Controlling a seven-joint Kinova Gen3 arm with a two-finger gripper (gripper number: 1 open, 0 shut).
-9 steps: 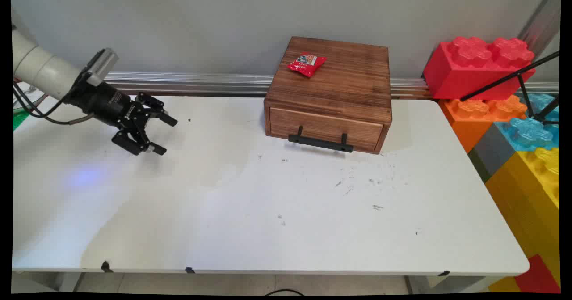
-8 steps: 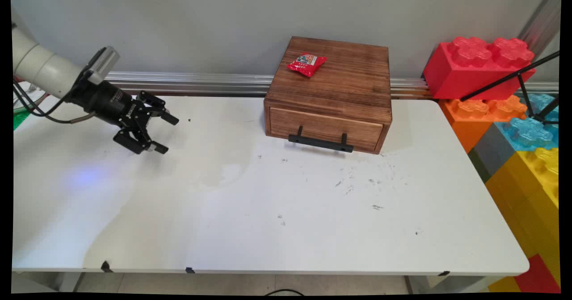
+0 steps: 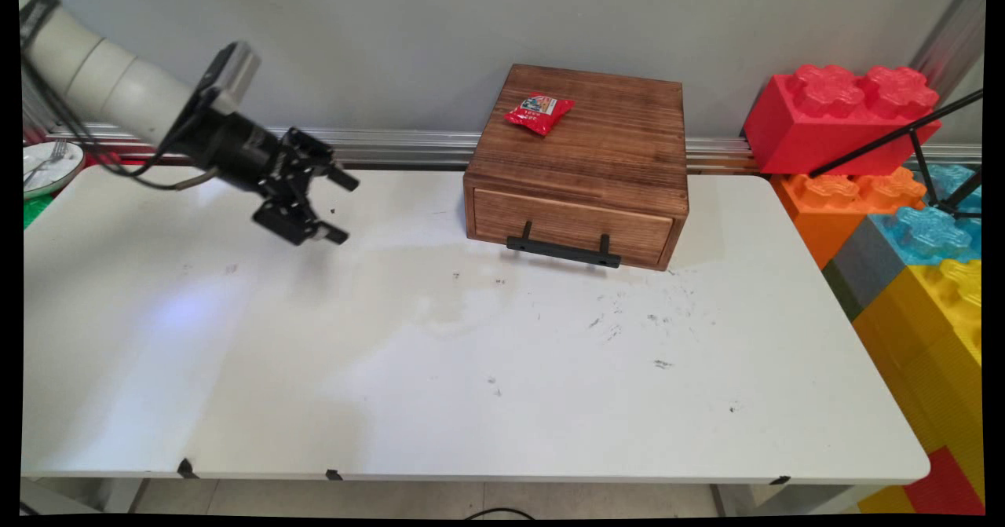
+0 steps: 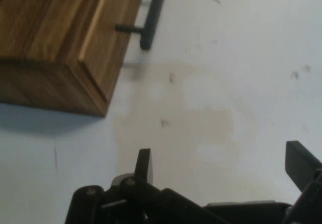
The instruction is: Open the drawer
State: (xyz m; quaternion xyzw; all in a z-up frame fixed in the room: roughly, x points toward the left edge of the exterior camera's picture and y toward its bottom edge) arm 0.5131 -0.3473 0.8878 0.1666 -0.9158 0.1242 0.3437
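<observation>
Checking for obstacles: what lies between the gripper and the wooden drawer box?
Only bare white table lies between the open gripper and the wooden drawer box; the main view shows it.

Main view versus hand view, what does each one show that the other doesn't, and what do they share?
Only the main view shows the red snack packet lying on top of the wooden drawer box, the big toy bricks at the right, and a plate at the far left. Only the hand view shows the faint stain close up. Both show the box, its black handle, the white table and the open, empty gripper.
</observation>
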